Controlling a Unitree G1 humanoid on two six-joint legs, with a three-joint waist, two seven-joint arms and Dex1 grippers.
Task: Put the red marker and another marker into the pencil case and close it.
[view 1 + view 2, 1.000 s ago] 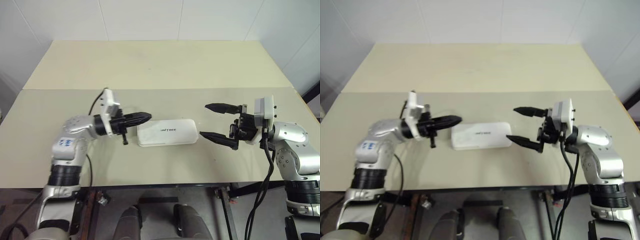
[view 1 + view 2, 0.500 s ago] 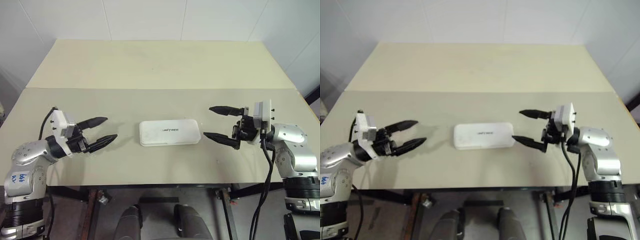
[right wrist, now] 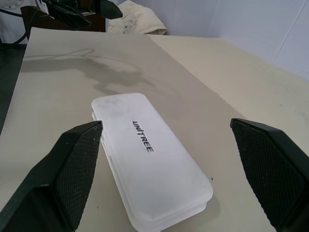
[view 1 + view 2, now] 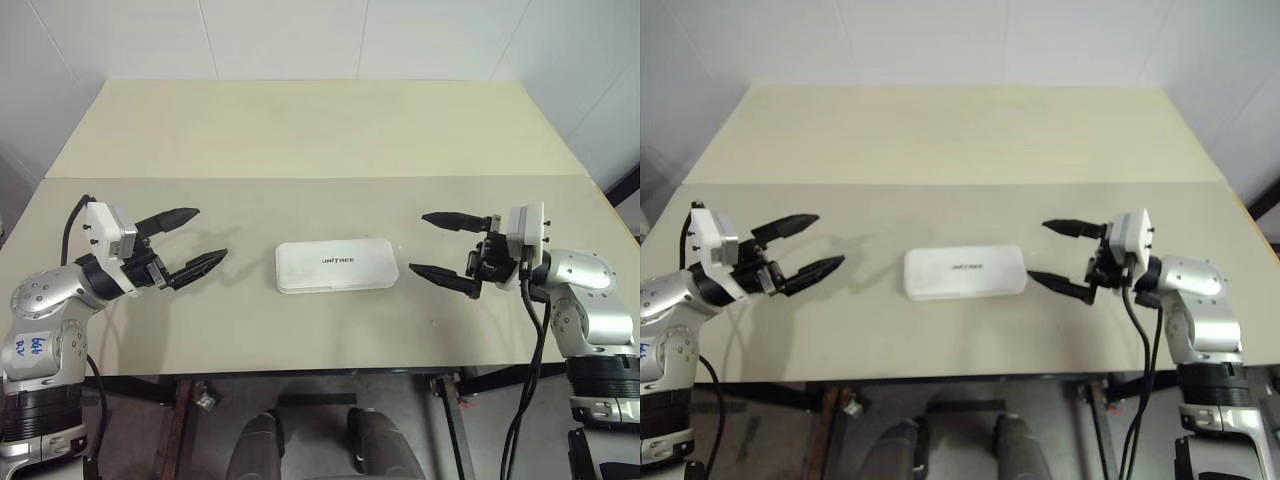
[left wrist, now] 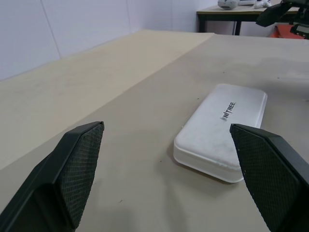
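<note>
The white pencil case (image 4: pixel 337 266) lies shut and flat at the middle of the table, its "UNITREE" lettering facing up. The red marker and the other marker are out of view. My left gripper (image 4: pixel 208 234) hovers open to the left of the case, a clear gap away, pointing toward it. On the other side my right gripper (image 4: pixel 419 242) is open too, a short way off the case's right end. The left wrist view shows the case (image 5: pixel 222 130) between my spread fingers (image 5: pixel 72 174). The right wrist view shows the same case (image 3: pixel 149 159) from its other end.
The beige table (image 4: pixel 300 130) has a seam across it just behind the case, with a bare far half. Its front edge (image 4: pixel 320 372) runs close below both grippers. White walls stand behind.
My left gripper, shut at the case's left end a second ago, has opened and drawn back to the left. The right gripper stays open in about the same place.
</note>
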